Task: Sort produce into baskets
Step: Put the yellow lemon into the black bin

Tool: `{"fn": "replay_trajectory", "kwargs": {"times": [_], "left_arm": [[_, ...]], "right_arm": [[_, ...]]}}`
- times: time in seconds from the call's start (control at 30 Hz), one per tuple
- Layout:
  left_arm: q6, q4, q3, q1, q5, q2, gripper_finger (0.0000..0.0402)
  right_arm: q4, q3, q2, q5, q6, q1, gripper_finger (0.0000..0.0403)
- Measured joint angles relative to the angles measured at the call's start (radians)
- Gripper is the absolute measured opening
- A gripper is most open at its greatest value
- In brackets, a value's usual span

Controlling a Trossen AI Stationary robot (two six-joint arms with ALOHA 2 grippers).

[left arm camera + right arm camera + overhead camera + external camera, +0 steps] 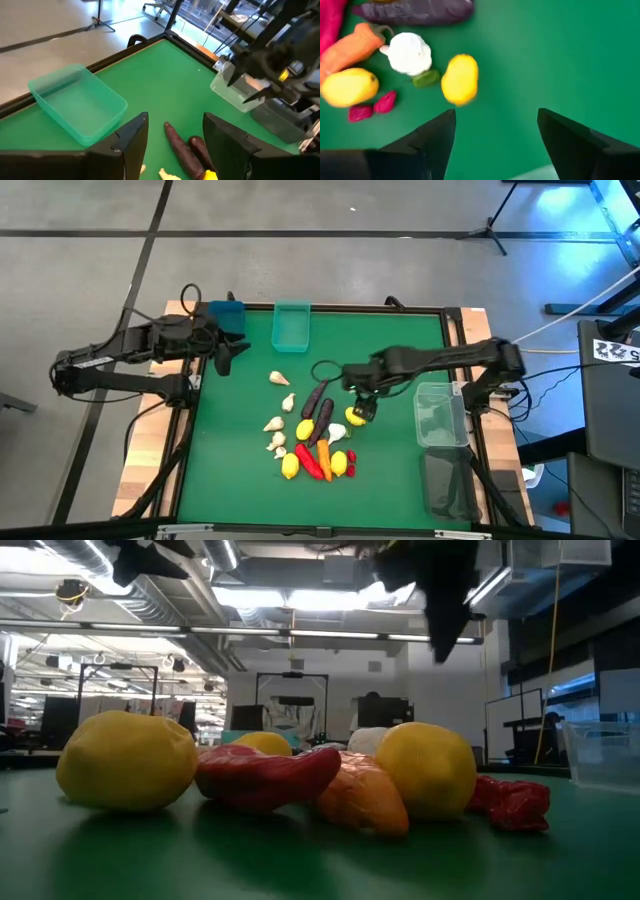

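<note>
Judging from how things lay, the sorting had scarcely begun. Nearly all the produce was still heaped on the green table mat [400, 340], and the teal-green bin [291, 326] at the mat's far edge looked empty in the left wrist view.

Taking that heap as the landmark: the right gripper [362, 408] hovered over its right edge, fingers apart and holding nothing, with one lemon [460, 79] on the mat just ahead of its fingertips, beside a small green piece [426, 78] and a garlic bulb [409, 53]. The orange carrot [351, 46], a second lemon [349, 87] and small red chili pieces [372, 106] lay close by, and an eggplant [415, 11] past them. The clear bin [441, 415] stood to the right of the heap, with the dark grey bin [447, 483] nearer the front edge. The left gripper [226, 350] waited well off to the heap's far left, next to the blue bin [226, 314], fingers apart and empty.

Much was hard to judge. The left arm partly covered the blue bin, so its contents could not be seen. I could not tell whether the clear and grey bins held anything. From table height, the front lemons hid the pieces behind them, and the garlic bulbs on the heap's left were too small to count surely.
</note>
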Motion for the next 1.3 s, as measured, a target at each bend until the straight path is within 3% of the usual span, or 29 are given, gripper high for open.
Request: {"fn": "replay_trajectory", "kwargs": {"times": [0.17,0.43,0.57,0.97,1.1,1.2,1.3], "left_arm": [[0.023,-0.043,0.001,0.000,0.012,-0.006,0.0185],[0.038,-0.087,0.001,0.000,0.033,-0.012,0.0185],[0.039,-0.092,-0.001,0.000,0.035,-0.012,0.0185],[0.007,-0.104,-0.027,0.000,0.035,-0.011,0.0185],[0.007,-0.100,-0.027,0.000,0.035,-0.010,0.0185],[0.006,-0.100,-0.027,0.000,0.035,-0.010,0.0185],[0.006,-0.100,-0.028,0.000,0.035,-0.010,0.0185]], "right_arm": [[0.096,0.001,0.089,-0.045,-0.045,0.008,0.0289],[0.161,-0.060,0.109,-0.030,0.013,0.008,0.0373],[0.250,-0.139,0.109,-0.038,0.066,0.020,0.0386],[0.507,-0.348,0.109,-0.073,0.089,0.012,0.0369],[0.590,-0.398,0.109,-0.015,0.107,0.012,0.0366],[0.585,-0.411,0.109,0.019,0.118,0.012,0.0340],[0.579,-0.416,0.109,0.018,0.120,0.012,0.0287]]}}
